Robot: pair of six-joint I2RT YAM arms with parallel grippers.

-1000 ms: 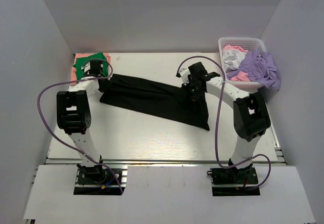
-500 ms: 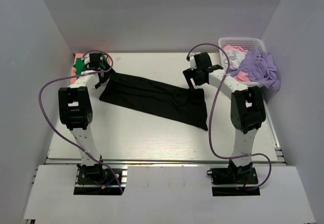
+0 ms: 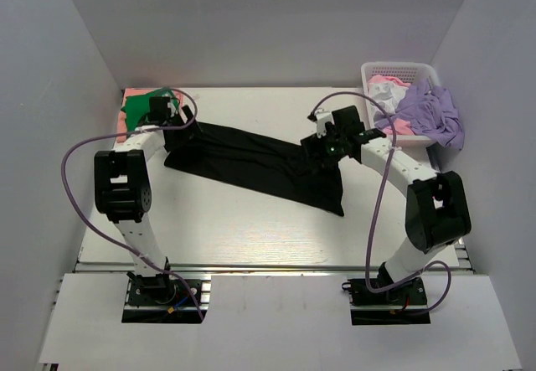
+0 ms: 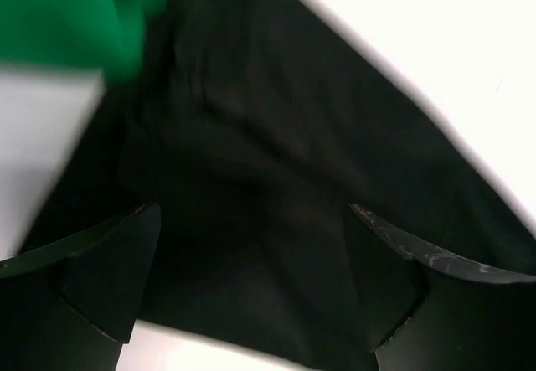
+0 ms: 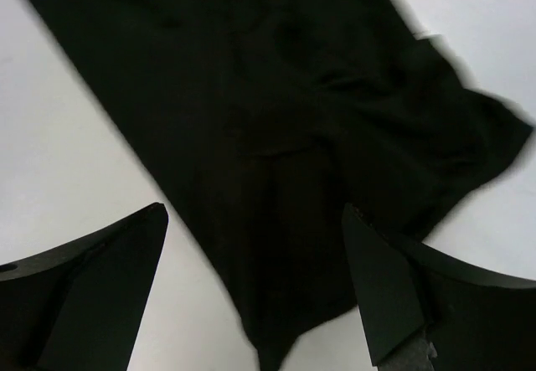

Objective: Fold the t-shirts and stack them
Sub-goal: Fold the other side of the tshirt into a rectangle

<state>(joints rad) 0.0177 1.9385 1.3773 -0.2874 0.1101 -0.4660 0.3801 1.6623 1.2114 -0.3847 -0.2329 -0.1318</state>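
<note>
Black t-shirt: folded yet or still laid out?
Still laid out: the black t-shirt stretches as a long band across the table, not a compact stack. Whether it's doubled lengthwise, cannot tell.

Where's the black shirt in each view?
Top external: black shirt lies stretched slantwise across the middle of the table, between the two wrists.
Left wrist: fills most of the frame, beyond the open left fingers.
Right wrist: spreads from top left to the right edge and down to lower centre, beyond the open right fingers.
Shared landmark: the white table bordering the shirt in all three.
</note>
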